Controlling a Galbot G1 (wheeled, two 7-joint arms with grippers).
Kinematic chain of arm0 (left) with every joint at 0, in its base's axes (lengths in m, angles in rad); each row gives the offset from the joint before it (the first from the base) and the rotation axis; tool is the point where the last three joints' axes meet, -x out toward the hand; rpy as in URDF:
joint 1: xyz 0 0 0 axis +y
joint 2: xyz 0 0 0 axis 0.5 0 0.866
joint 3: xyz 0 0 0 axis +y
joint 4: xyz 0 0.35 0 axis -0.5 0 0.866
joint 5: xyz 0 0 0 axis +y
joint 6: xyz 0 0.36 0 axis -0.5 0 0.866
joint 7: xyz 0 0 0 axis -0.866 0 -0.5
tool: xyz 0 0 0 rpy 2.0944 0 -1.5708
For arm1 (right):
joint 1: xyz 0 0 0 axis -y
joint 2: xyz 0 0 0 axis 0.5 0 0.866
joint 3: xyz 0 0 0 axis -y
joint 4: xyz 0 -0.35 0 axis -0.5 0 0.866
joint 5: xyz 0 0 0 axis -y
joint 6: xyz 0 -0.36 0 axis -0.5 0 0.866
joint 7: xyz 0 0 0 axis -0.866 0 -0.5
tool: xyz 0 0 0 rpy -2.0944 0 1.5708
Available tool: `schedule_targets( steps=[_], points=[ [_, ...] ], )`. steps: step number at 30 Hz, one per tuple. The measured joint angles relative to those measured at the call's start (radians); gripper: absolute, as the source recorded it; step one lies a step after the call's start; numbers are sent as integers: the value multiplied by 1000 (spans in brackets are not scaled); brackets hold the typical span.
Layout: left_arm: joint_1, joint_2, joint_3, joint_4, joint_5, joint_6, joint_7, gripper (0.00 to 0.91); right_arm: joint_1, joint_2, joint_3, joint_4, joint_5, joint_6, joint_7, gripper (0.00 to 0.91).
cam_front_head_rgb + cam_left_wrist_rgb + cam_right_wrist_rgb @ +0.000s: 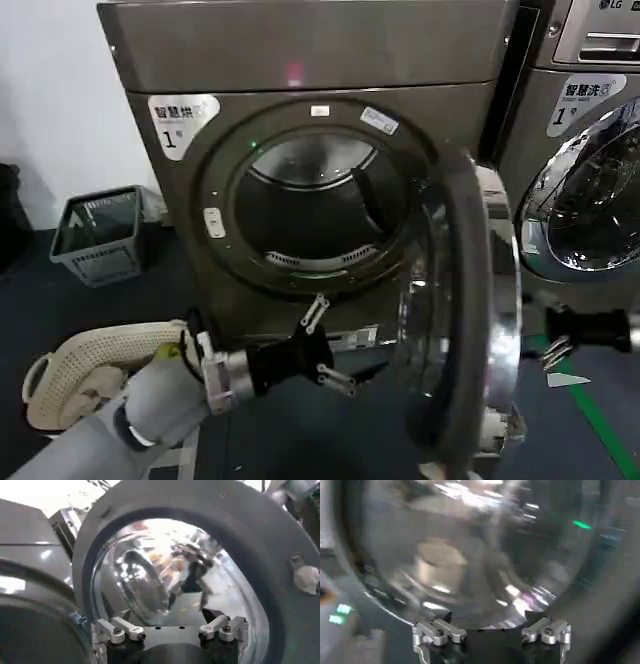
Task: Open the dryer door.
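The door (470,310) is swung wide, both grippers' fingers are spread empty, and the left gripper (325,350) could be struck if it rebounds.

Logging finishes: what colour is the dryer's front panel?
Bronze-grey, with a metallic sheen; the dryer shows it best in the head view.

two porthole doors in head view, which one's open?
The dryer door on the dryer marked "1", swung out edge-on, drum exposed. The LG machine's door sits shut.
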State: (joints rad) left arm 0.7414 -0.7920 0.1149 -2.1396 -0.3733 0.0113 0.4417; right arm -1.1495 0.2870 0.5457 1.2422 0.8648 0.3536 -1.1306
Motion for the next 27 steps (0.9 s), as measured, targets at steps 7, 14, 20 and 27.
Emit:
schedule_targets(
  steps=[7,14,20,27],
  points=[
    [-26,-32,33,12,9,1,-1,907,-171,79,256,-204,-30,12,50,907],
    [-64,-77,81,38,10,4,-2,907,-402,184,550,-300,-42,5,135,907],
    [-112,-127,142,71,10,4,-2,907,-574,297,773,-282,-67,-1,175,907],
    [-168,-196,210,110,11,3,-2,907,-724,418,956,-242,-105,2,242,907]
  ],
)
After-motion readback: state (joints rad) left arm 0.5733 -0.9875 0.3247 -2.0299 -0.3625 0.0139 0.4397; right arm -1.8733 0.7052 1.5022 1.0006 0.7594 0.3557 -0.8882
